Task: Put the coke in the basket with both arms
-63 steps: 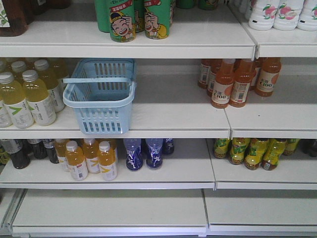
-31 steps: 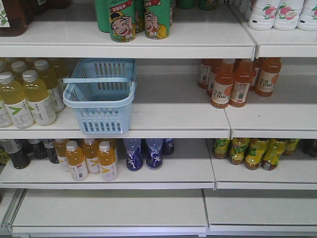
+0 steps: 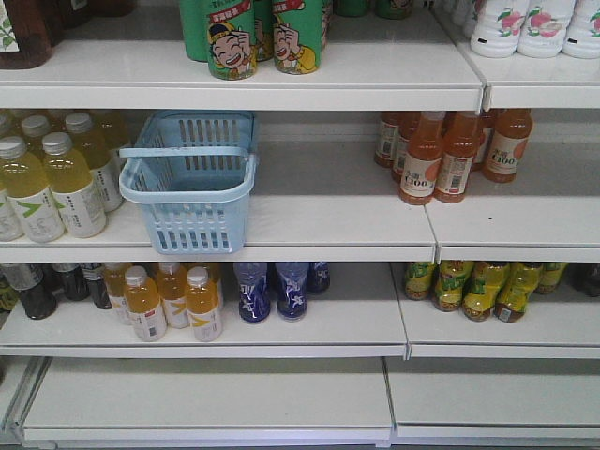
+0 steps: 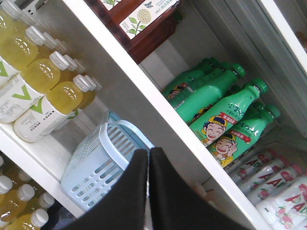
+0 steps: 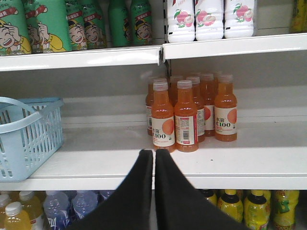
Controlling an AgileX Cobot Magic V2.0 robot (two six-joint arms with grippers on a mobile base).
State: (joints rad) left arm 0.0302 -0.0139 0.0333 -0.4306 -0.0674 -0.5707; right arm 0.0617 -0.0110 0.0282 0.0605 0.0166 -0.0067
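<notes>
Blue basket (image 3: 192, 225) on middle shelf (image 3: 328, 211), seemingly empty; left tool (image 4: 148, 153), right tool (image 5: 154, 154) both pressed together, holding nothing.

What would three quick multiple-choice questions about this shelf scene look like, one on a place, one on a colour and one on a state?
1. Where does the basket stand?
A. On the floor
B. On the shelf under the green bottles, between the yellow bottles and the orange bottles
C. On a trolley

2. What colour is the basket?
A. Red
B. Light blue
C. Black

3. How is the right gripper?
A. Shut, holding nothing
B. Wide open
C. Shut on a bottle

Answers:
1 B, the front view shows it on that shelf between the two groups.
2 B, its slotted walls are pale blue in every view.
3 A, the right wrist view shows the fingers pressed together with nothing between them.
</notes>
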